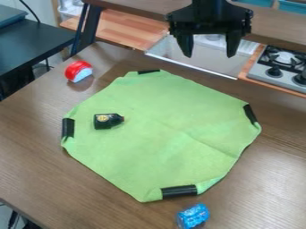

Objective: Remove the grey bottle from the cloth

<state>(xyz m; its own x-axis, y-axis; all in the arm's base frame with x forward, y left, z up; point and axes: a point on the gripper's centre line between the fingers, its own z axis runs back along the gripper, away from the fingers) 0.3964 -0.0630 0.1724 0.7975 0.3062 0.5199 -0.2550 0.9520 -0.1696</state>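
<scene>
The small dark grey bottle with a yellow label [108, 120] lies on its side on the green cloth [173, 134], well apart from the black gripper's [209, 50] spread, released fingers, nearer the camera.

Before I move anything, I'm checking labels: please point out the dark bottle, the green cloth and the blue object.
Dark bottle [107, 121], camera view, middle of its body.
Green cloth [164, 129], camera view, bare middle part.
Blue object [193, 216], camera view, middle of its visible side.

Arm [208, 8] is black; gripper [210, 57] matches, with a wide body, knobby sides, two tapered fingers [187, 45].
</scene>
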